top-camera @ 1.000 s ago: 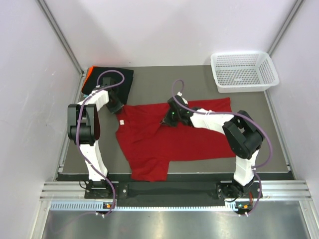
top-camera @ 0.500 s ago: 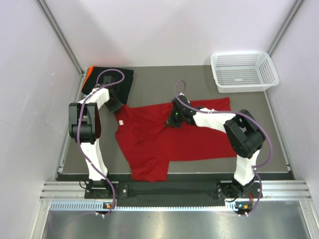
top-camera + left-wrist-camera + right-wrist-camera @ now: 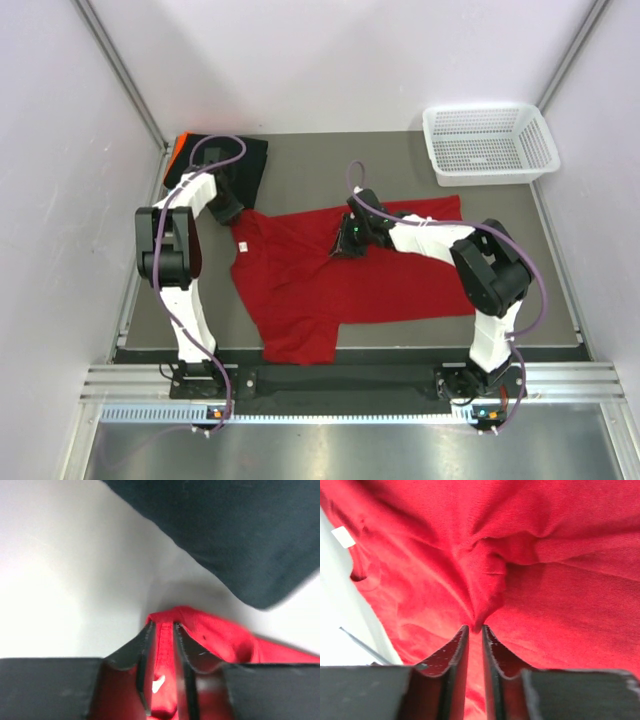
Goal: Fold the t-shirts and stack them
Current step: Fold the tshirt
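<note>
A red t-shirt lies spread on the dark mat, collar end to the left. My left gripper is just opening at the shirt's far left corner, right beside the folded black t-shirt. An orange folded edge shows under the black one. My right gripper is slightly open at a pinched fold of red cloth near the shirt's middle top edge. The black shirt fills the upper right of the left wrist view. No light-blue shirt is in view.
A white mesh basket stands at the back right corner. White walls close in both sides. A white label on the red shirt shows at the left of the right wrist view. The mat's front edge lies near the arm bases.
The left gripper has pulled the shirt's corner a little up and left toward the black shirt. The right gripper has shifted slightly right with its fold. The red cloth between them looks tauter.
</note>
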### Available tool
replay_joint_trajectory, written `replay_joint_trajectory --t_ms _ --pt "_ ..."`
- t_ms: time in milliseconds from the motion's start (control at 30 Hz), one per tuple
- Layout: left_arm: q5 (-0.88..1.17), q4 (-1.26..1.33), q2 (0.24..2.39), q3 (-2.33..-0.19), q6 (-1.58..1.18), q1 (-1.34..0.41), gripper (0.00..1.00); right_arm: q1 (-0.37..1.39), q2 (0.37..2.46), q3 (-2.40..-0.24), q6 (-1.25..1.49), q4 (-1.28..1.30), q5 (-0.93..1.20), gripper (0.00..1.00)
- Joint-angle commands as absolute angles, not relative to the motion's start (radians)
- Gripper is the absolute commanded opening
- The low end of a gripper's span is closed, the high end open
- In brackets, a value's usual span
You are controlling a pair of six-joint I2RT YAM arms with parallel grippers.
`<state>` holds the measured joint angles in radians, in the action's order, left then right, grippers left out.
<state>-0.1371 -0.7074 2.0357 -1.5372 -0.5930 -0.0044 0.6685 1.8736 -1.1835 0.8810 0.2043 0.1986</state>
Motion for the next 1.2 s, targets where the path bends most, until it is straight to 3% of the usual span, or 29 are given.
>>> replay_joint_trajectory --t_ms 0,133,333,1167 --pt "-0.021 -0.659 1.893 -1.536 -0.568 0.003 0.32 0.655 1.855 -1.247 0.822 0.195 0.230 0.19" --pt "0.158 -0.557 1.839 -1.465 -0.537 0.003 0.41 0.652 1.853 -1.261 0.827 0.196 0.241 0.26" --pt "0.219 -0.494 1.876 -1.434 -0.531 -0.028 0.42 0.652 1.841 -1.239 0.851 0.163 0.255 0.28" --pt "-0.028 -0.513 1.974 -1.488 -0.607 -0.103 0.41 0.653 1.832 -1.236 0.859 0.137 0.256 0.32"
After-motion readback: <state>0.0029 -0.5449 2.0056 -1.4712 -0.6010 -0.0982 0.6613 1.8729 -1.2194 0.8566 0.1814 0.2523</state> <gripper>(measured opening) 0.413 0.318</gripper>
